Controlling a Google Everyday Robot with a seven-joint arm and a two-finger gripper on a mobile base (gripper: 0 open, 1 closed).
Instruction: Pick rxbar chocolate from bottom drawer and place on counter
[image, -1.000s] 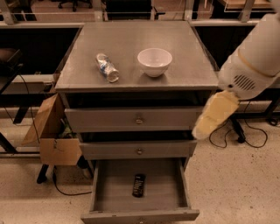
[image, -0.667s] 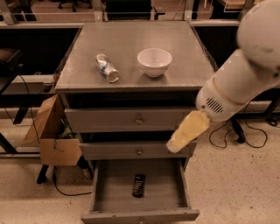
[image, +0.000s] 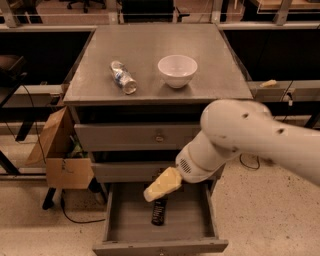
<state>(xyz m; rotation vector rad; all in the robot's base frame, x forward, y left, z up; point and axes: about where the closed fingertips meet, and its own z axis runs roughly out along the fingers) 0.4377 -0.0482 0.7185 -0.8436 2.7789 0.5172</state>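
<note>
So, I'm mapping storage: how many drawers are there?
3 grey wooden drawers, stacked: top drawer shut, middle drawer shut, bottom drawer open, with the pale yellow end effector above it.

Nothing legible from here (not on the bottle (image: 122, 77), not on the rxbar chocolate (image: 159, 214)), nor on the gripper (image: 162, 185) above the bottom drawer (image: 160, 246).

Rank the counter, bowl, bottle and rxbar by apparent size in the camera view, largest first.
1. counter
2. bowl
3. plastic bottle, about half the size of the bowl
4. rxbar chocolate, its top end hidden behind the claw, which hangs above the open bottom drawer
</note>
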